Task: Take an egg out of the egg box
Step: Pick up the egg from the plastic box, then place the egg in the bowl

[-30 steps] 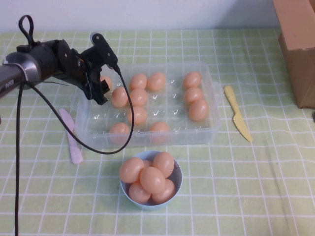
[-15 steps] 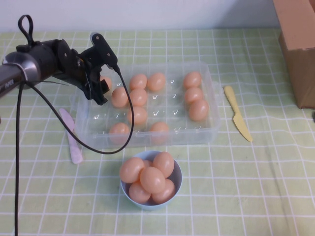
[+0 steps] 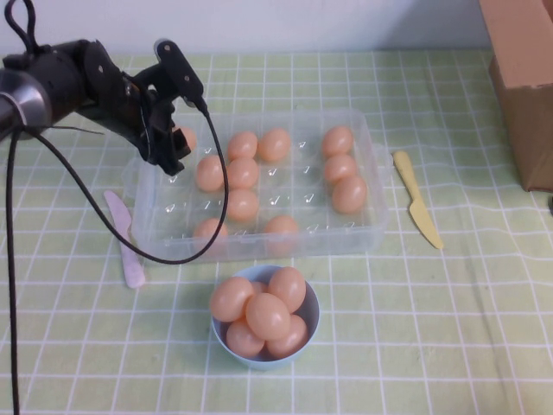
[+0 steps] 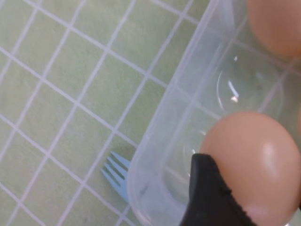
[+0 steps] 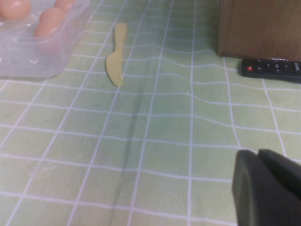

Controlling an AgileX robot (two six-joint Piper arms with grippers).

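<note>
Over egg box [image 3: 259,186] far-left corner, left gripper [image 3: 173,143] clamps the egg [image 4: 251,162]; lift underway. Next: carry clear w/o squeezing. Right gripper [image 5: 268,188] parked off-box, closed.

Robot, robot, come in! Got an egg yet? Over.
Left gripper shut on egg, above egg box far-left corner. Right gripper parked, shut. Nothing blocking.

The box [image 3: 259,186] is clear, glossy plastic. The egg [image 4: 251,160] in the left end effector [image 3: 177,143], above the box's left end, looks smooth and shiny. Checked cloth covers the bench [image 3: 449,328], under the right end effector [image 5: 270,188].
</note>
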